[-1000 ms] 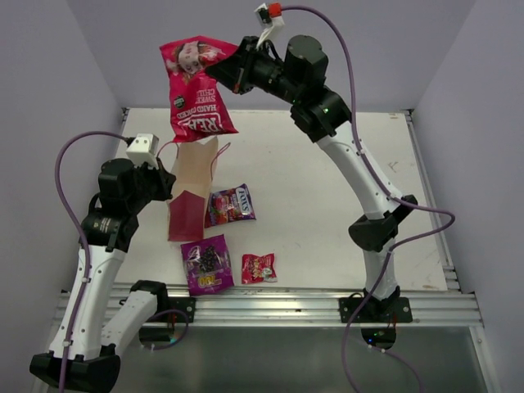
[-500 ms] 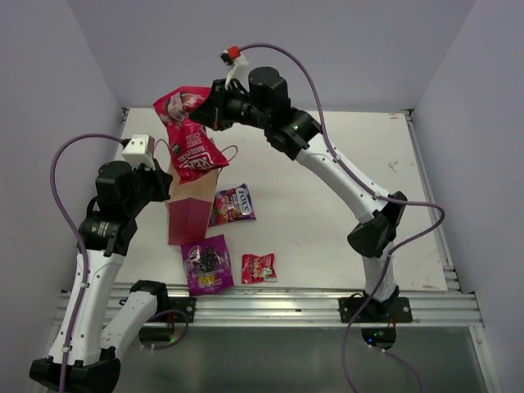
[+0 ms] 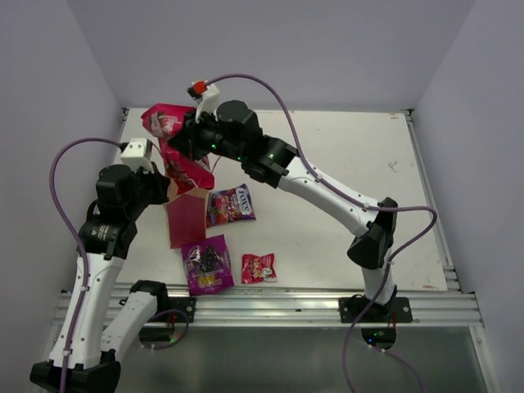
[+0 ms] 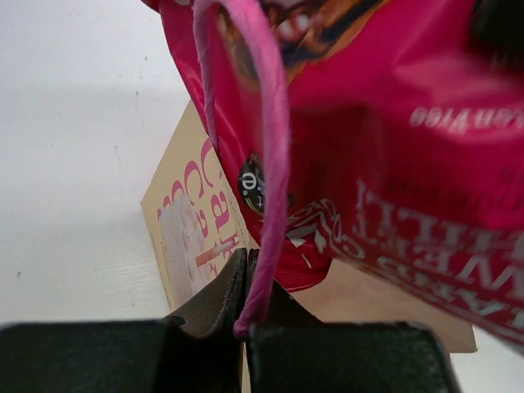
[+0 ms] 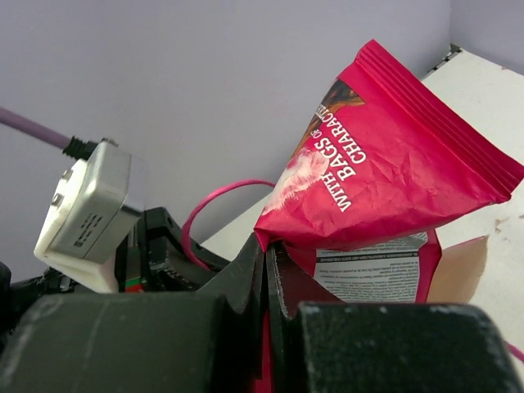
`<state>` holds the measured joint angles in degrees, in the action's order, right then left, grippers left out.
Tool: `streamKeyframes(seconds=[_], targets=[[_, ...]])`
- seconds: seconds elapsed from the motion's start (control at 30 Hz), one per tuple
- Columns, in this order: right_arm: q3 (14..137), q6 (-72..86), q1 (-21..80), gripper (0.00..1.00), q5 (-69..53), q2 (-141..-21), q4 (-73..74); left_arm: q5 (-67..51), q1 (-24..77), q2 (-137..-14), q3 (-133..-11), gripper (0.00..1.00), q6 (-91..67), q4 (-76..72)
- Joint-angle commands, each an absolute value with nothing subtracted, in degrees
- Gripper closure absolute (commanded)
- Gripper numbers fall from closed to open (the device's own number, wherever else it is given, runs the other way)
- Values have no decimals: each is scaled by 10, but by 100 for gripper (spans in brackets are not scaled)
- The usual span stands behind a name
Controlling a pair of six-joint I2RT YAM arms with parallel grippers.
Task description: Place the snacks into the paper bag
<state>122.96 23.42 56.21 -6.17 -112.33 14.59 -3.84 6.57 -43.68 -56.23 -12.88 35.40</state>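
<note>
The large pink-red pouch (image 3: 166, 141) hangs tilted over the paper bag (image 3: 185, 218), its lower end in the bag's open mouth. My right gripper (image 3: 187, 144) is shut on the pouch's edge; the right wrist view shows the pouch (image 5: 385, 164) pinched at the jaws (image 5: 267, 246). My left gripper (image 3: 167, 185) is shut on the bag's pink string handle (image 4: 274, 164), at the bag's near-left rim (image 4: 184, 213). On the table lie the purple-pink packet (image 3: 231, 205), the purple pouch (image 3: 207, 264) and the small red packet (image 3: 259, 268).
The three loose packets lie just right of and in front of the bag, near the table's front edge (image 3: 270, 288). The left arm's white wrist camera (image 5: 86, 213) sits close beside the pouch. Walls close in the table's left, back and right.
The right arm has swung down and to the left, bringing the pouch from high above the bag into its mouth. The bag has leaned slightly. The left gripper kept its hold on the handle.
</note>
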Motion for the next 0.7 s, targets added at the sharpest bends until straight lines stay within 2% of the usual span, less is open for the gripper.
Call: streamKeyframes(seconds=[0.0,0.3,0.67], targets=[[1221,179,610,100,12,-1111,104,-41,70,-424,-557,100,-134,322],[1155,149,646,100,54,-1125,78,-19,70,-414,-545,100,-133,330],[1317,96,645,100,99,-1232,105,-26,70,-409,-559,100,-134,357]])
